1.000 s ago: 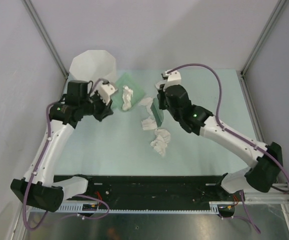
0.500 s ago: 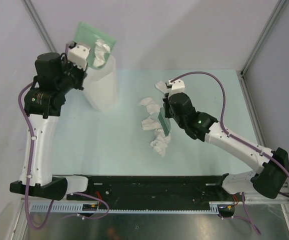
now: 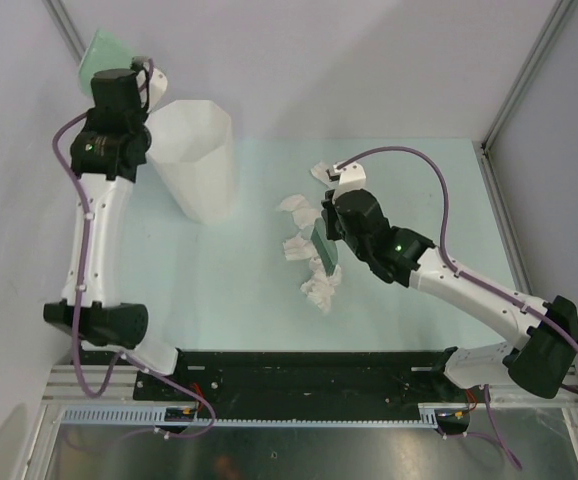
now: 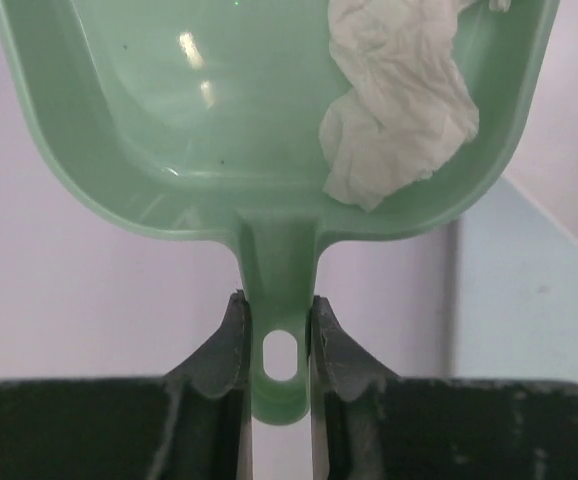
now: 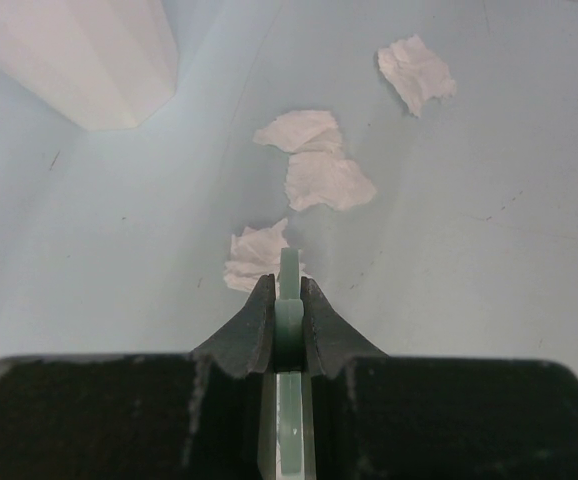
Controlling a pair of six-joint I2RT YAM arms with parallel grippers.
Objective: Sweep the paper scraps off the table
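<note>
Dustpan (image 4: 189, 120) in left claw (image 4: 279, 315) holds one scrap (image 4: 399, 110)

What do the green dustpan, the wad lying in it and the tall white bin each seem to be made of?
Dustpan: likely glossy, slightly translucent plastic; bright reflections. Wad: matte crumpled paper; fine creases. Bin: matte white, faceted; plastic or card, unclear.

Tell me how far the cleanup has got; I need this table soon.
Done: one paper wad is off the table, lying in the dustpan. In hand: the left claw grips that dustpan's handle, raised near the white bin, wad not dumped yet; the right claw pinches a green scraper by the scraps. Left: several scraps lie on the table to sweep up.
</note>
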